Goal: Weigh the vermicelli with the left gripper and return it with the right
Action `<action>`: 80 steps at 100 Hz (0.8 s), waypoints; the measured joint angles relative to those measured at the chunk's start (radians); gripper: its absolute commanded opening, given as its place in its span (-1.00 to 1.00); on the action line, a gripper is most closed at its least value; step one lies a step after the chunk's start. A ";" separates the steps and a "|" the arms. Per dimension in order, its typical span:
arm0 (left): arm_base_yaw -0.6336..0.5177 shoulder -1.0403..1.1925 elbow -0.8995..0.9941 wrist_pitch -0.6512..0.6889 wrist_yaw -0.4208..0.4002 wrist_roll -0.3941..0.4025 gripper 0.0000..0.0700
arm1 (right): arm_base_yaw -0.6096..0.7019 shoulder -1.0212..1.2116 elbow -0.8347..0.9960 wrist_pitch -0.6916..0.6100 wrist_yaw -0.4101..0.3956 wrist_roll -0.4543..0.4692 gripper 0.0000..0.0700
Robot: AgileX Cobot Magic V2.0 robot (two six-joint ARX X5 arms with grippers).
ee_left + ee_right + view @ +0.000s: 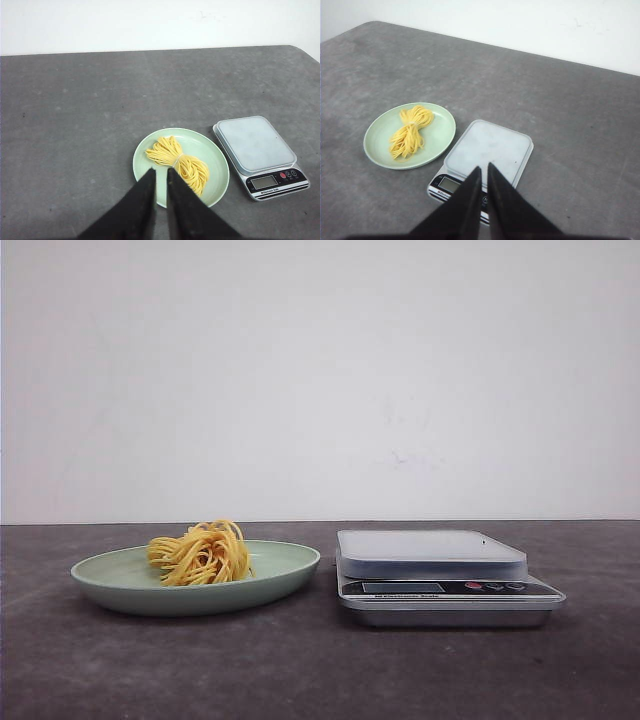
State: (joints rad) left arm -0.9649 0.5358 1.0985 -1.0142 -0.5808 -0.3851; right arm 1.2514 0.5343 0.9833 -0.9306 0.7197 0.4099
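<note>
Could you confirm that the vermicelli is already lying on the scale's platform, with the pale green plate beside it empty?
Not quite: the vermicelli lies on the pale green plate, and the scale platform beside it is bare. The front view shows this, and both wrist views agree.

Open air above the plate [290, 570] and scale [430, 552]; a narrow gap of table [300, 670] separates them.

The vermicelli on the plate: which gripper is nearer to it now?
Left. The left gripper is held high and back, short of the plate; the right gripper is held high and back, short of the scale.
</note>
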 measured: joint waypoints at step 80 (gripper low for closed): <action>0.467 -0.042 -0.137 0.160 0.107 0.095 -1.00 | 0.001 0.000 0.000 0.000 0.010 0.000 -0.97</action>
State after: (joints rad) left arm -0.4984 0.4938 0.9619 -0.8539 -0.4736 -0.2897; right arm 1.2522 0.5343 0.9833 -0.9302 0.7300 0.4103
